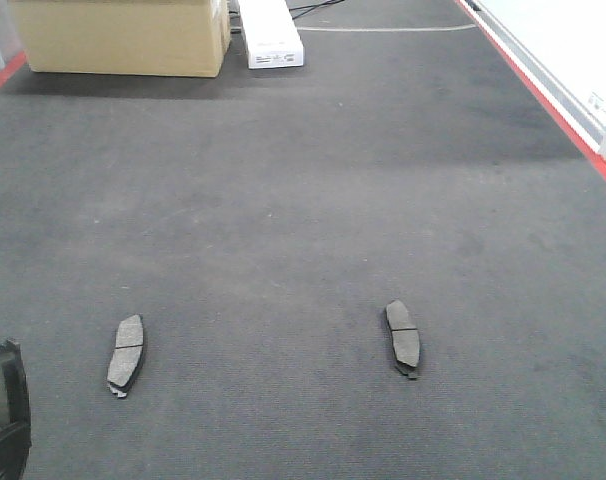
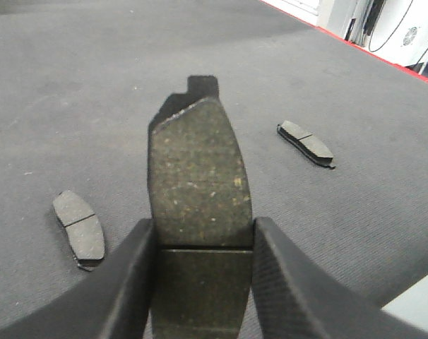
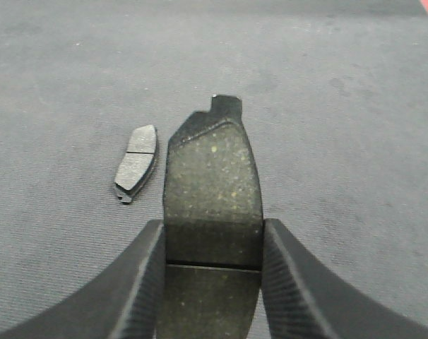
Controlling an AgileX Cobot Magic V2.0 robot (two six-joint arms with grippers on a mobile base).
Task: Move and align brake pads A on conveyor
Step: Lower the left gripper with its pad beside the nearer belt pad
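Two brake pads A lie flat on the dark grey conveyor, one at the near left and one at the near right, both pointing roughly away from me. My left gripper is shut on a third pad, its friction face up, held above the belt. Past it, the left wrist view shows the two lying pads. My right gripper is shut on a fourth pad, with one lying pad just to its left. The front view catches only dark arm parts and part of the pad in my left gripper at its bottom corners.
A cardboard box and a white device stand at the belt's far end. A red strip and a white rail run along the right edge. White equipment stands beyond that edge.
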